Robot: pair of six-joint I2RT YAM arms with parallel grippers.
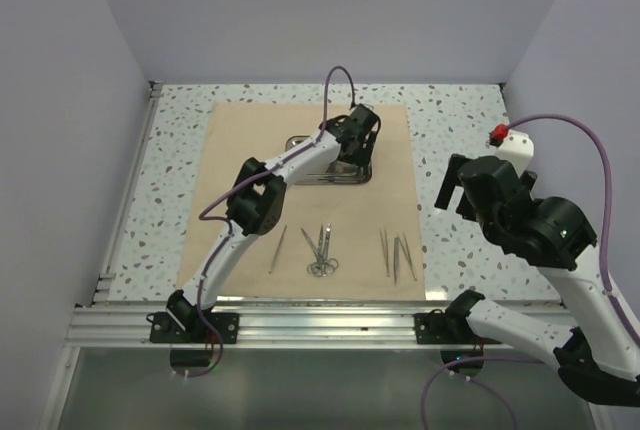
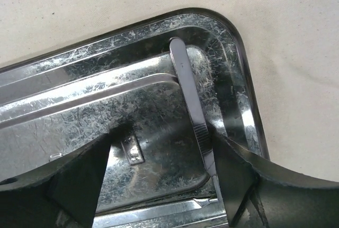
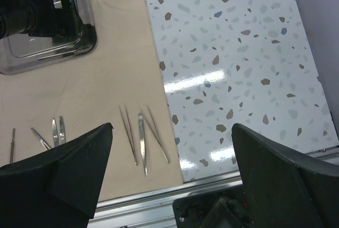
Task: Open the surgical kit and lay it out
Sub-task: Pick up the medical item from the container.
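left gripper (image 2: pixel 161 172) — jaws seen apart over steel tray (image 2: pixel 241 74), scalpel handle laid inside beside 1 finger (image 2: pixel 254 191) | right gripper (image 3: pixel 172 135) — jaws seen wide apart, raised over table (image 3: pixel 238 53)

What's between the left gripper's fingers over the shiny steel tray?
One slim steel scalpel handle, lying in the shiny rectangular steel tray beside one finger of the open left gripper; shown in the left wrist view.
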